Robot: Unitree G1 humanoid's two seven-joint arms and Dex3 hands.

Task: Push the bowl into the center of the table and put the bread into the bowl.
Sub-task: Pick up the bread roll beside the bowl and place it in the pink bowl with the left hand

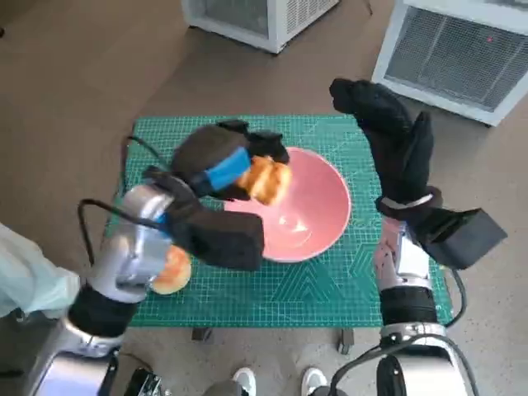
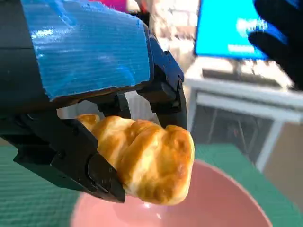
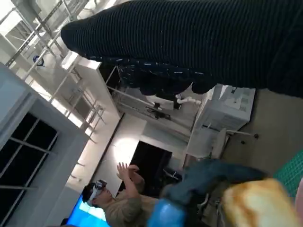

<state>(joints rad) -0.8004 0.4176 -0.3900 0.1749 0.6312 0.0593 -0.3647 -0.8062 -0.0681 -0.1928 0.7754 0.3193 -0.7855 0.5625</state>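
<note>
- Head view: left hand (image 1: 221, 169) clamped on the bread (image 1: 266, 180), held over the near-left rim of the pink bowl (image 1: 318, 216). Bowl roughly mid-table on the green cutting mat (image 1: 330, 280). Risk, as a judgement: released this close to the rim, could catch the lip and tumble onto the mat. Right hand (image 1: 394, 140) raised beside the bowl, fingers apart, holding nothing; could nudge the bowl if lowered carelessly. Second round bun (image 1: 172, 271) on the mat, half hidden under the left forearm.
- Left wrist view: bread (image 2: 147, 161) golden, glossy, layered like a croissant, soft-looking; pinched between black fingers (image 2: 71, 156) under the blue tape (image 2: 85, 45). Only one end gripped, so could tear or slip. Bowl (image 2: 222, 203) below, smooth, rounded wall.
- Right wrist view: knitted glove (image 3: 199, 42) ribbed and matte, across the frame; fingers hardly shown. Bread (image 3: 258, 205) at the edge, blurred. Person (image 3: 118, 196) in the background with a hand raised.
</note>
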